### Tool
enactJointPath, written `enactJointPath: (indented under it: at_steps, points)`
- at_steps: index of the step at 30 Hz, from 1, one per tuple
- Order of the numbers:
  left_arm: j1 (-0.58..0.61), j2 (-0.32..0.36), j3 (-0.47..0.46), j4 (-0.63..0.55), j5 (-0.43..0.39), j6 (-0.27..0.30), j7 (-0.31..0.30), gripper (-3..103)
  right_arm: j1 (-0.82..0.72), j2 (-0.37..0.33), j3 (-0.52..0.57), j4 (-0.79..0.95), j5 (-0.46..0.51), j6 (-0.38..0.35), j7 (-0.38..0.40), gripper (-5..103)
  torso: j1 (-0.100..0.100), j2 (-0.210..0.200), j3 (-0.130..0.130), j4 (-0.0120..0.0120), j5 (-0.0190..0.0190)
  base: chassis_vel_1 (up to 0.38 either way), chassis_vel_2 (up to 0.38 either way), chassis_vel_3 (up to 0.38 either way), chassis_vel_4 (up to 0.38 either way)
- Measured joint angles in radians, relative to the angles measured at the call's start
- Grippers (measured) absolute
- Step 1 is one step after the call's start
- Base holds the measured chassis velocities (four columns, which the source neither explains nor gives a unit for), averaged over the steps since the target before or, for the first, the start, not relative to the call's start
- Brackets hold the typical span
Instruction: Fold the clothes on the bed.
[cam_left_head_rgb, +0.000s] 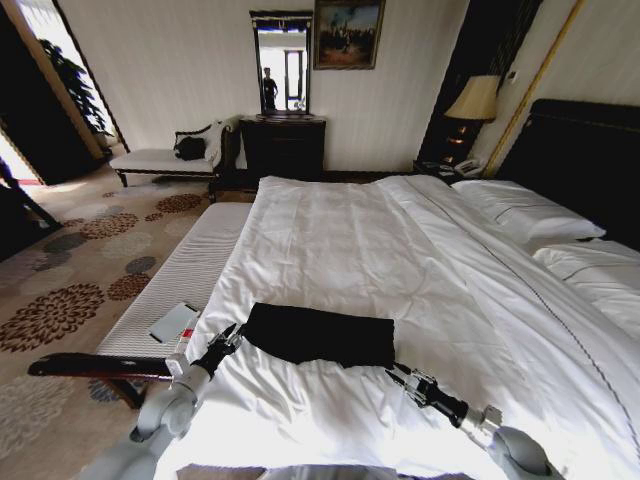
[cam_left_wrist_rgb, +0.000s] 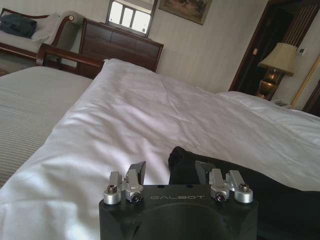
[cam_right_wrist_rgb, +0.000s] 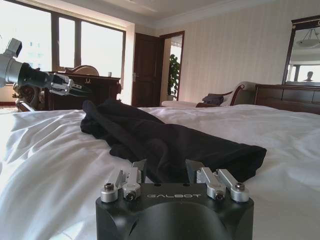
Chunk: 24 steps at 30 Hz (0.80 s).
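The clothes (cam_left_head_rgb: 318, 334), a black T-shirt folded into a flat oblong, lie on the white duvet of the bed (cam_left_head_rgb: 340, 230) near its front edge. My left gripper (cam_left_head_rgb: 231, 337) is open at the shirt's left end, just above the duvet. In the left wrist view the left gripper (cam_left_wrist_rgb: 170, 172) has the shirt's (cam_left_wrist_rgb: 240, 190) edge just ahead of its spread fingers. My right gripper (cam_left_head_rgb: 394, 371) is open at the shirt's front right corner. The right wrist view shows the right gripper (cam_right_wrist_rgb: 166, 170) low on the duvet, facing the rumpled shirt (cam_right_wrist_rgb: 165, 140), with the left gripper (cam_right_wrist_rgb: 72, 88) beyond.
A pale cushioned bench (cam_left_head_rgb: 190, 265) with a dark wooden arm runs along the bed's left side, a white booklet (cam_left_head_rgb: 172, 322) lying on it. Pillows (cam_left_head_rgb: 530, 215) and the dark headboard are at the right. A dresser (cam_left_head_rgb: 283, 145), a chaise and a lamp (cam_left_head_rgb: 475, 100) stand at the far wall.
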Motion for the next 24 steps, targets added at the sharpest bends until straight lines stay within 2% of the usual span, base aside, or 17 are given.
enactJointPath:
  at_steps: [1,2,3,4,6,8,9,11,12,13,14,15,16,17,18,21,24]
  points:
    - [0.012,0.000,-0.017,-0.009,0.004,-0.004,0.000,59,-0.011,0.000,0.016,0.006,0.005,0.001,-0.010,46,0.000,0.000,0.000,0.0000,0.0000,0.000,0.000,0.000,0.000]
    - [0.034,0.000,-0.050,-0.023,0.016,-0.016,0.000,70,-0.036,0.000,0.056,0.018,0.021,0.002,-0.037,51,0.000,0.000,0.000,-0.0003,0.0000,0.000,0.000,0.000,0.000]
    - [0.048,0.001,-0.077,-0.031,0.031,-0.030,0.000,70,-0.050,-0.002,0.079,0.028,0.034,0.002,-0.048,57,0.000,0.000,0.000,-0.0005,0.0000,0.000,0.000,0.000,0.000]
    - [0.048,0.001,-0.077,-0.031,0.031,-0.030,0.000,70,-0.050,-0.002,0.079,0.028,0.034,0.002,-0.048,57,0.000,0.000,0.000,-0.0005,0.0000,0.000,0.000,0.000,0.000]
    - [0.062,-0.001,-0.115,-0.042,0.049,-0.051,0.000,81,-0.063,-0.009,0.101,0.050,0.053,-0.003,-0.043,68,0.000,0.000,0.000,-0.0006,0.0002,0.000,0.000,0.000,0.000]
    - [0.057,-0.015,-0.149,-0.061,0.074,-0.069,0.000,91,-0.048,-0.024,0.099,0.112,0.072,-0.055,0.057,79,0.000,0.000,0.000,-0.0003,0.0001,0.000,0.000,0.000,0.000]
    - [0.057,-0.015,-0.149,-0.061,0.074,-0.069,0.000,91,-0.048,-0.024,0.099,0.112,0.072,-0.055,0.057,79,0.000,0.000,0.000,-0.0003,0.0001,0.000,0.000,0.000,0.000]
    - [0.041,-0.027,-0.149,-0.074,0.088,-0.069,0.001,96,-0.008,-0.035,0.066,0.160,0.075,-0.109,0.172,84,0.000,0.000,0.000,-0.0002,-0.0002,0.000,0.000,0.000,0.000]
    - [0.026,-0.038,-0.139,-0.084,0.092,-0.067,0.001,98,0.028,-0.044,0.027,0.192,0.070,-0.154,0.283,89,0.000,0.000,0.000,0.0004,0.0000,0.000,0.000,0.000,0.000]
    - [0.006,-0.046,-0.113,-0.093,0.095,-0.057,0.001,100,0.075,-0.051,-0.022,0.228,0.054,-0.231,0.450,94,0.000,0.000,0.000,0.0007,0.0003,0.000,0.000,0.000,0.000]
    - [0.006,-0.046,-0.113,-0.093,0.095,-0.057,0.001,100,0.075,-0.051,-0.022,0.228,0.054,-0.231,0.450,94,0.000,0.000,0.000,0.0007,0.0003,0.000,0.000,0.000,0.000]
    - [-0.019,-0.045,-0.083,-0.092,0.095,-0.049,0.001,100,0.104,-0.052,-0.052,0.249,0.047,-0.277,0.565,98,0.000,0.000,0.000,0.0013,-0.0001,0.000,0.000,0.000,0.000]
    - [-0.060,-0.037,-0.040,-0.082,0.096,-0.036,0.002,100,0.134,-0.045,-0.092,0.260,0.036,-0.304,0.690,99,0.000,0.000,0.000,0.0002,-0.0001,0.000,0.000,0.000,0.000]
    - [-0.060,-0.037,-0.040,-0.082,0.096,-0.036,0.002,100,0.134,-0.045,-0.092,0.260,0.036,-0.304,0.690,99,0.000,0.000,0.000,0.0002,-0.0001,0.000,0.000,0.000,0.000]
    - [-0.084,-0.033,-0.013,-0.070,0.100,-0.026,0.001,100,0.166,-0.042,-0.131,0.252,0.019,-0.312,0.753,100,0.000,0.000,0.000,-0.0017,0.0001,0.000,0.000,0.000,0.000]
    - [-0.143,-0.035,0.052,-0.030,0.111,-0.001,0.001,100,0.219,-0.040,-0.216,0.215,-0.003,-0.330,0.796,100,0.000,0.000,0.000,0.0007,0.0001,0.000,0.000,0.000,0.000]
    - [-0.204,-0.041,0.115,0.012,0.114,0.007,0.001,100,0.232,-0.033,-0.257,0.185,-0.011,-0.335,0.797,100,0.000,0.000,0.000,0.0008,0.0001,0.000,0.000,0.000,0.000]
